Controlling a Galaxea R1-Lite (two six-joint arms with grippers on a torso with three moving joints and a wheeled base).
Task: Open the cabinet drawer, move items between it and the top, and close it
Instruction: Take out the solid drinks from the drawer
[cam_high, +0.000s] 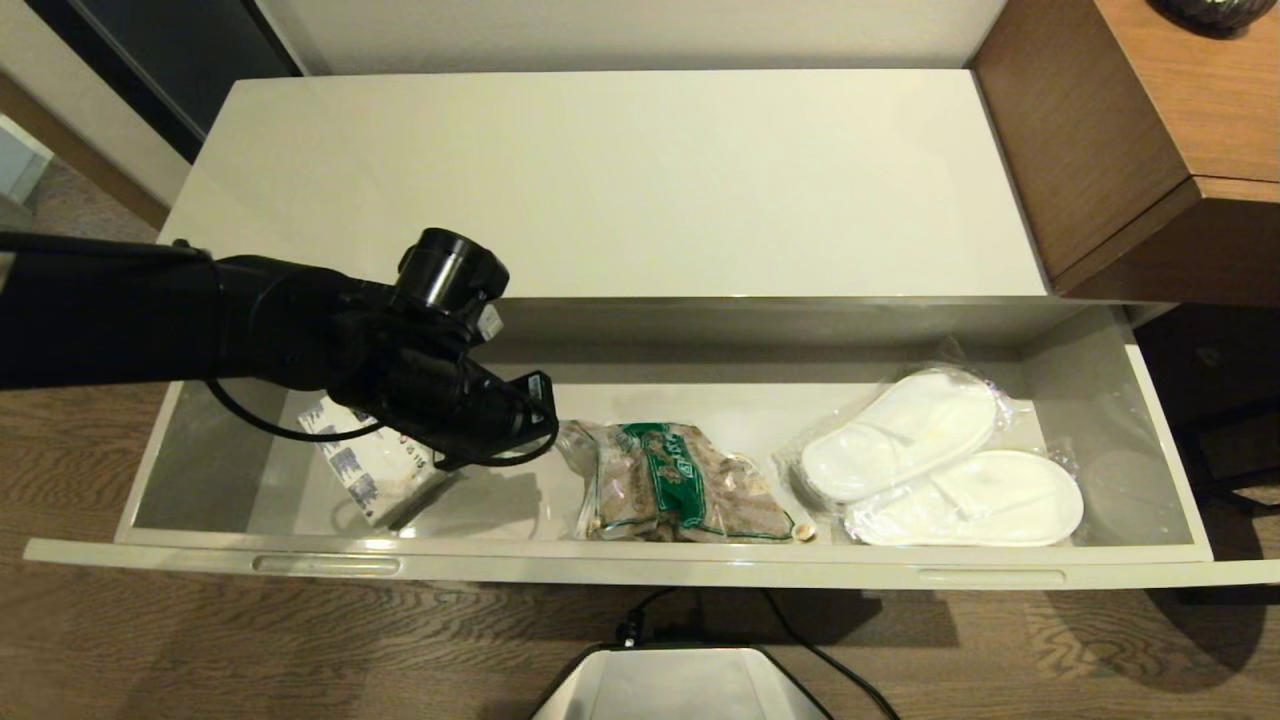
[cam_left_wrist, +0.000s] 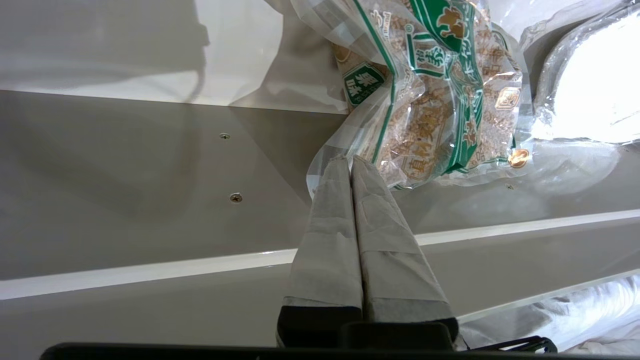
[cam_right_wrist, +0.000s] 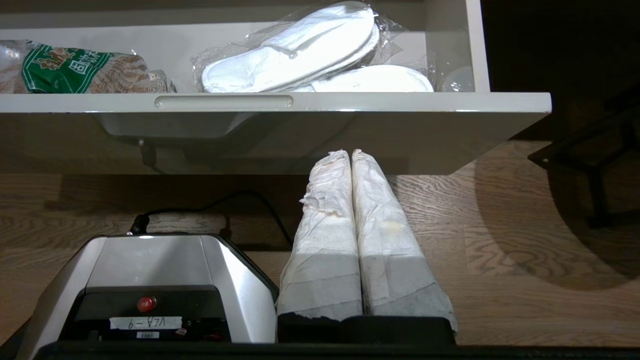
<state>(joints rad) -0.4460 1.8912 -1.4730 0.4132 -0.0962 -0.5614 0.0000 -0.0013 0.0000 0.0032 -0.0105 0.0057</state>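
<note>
Inside open drawer (cam_high: 620, 570), snack bag (cam_high: 680, 485), slippers (cam_high: 940, 470)

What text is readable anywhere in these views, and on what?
"果味": white characters in a green box on the bag.
"VL8-9", roughly: handwritten, seen upside down, on the white label on the robot base.
Other characters on the bag's green band: too crumpled to read.
Blue print on the white packet: too small to read.
Slippers: no text visible.
</note>
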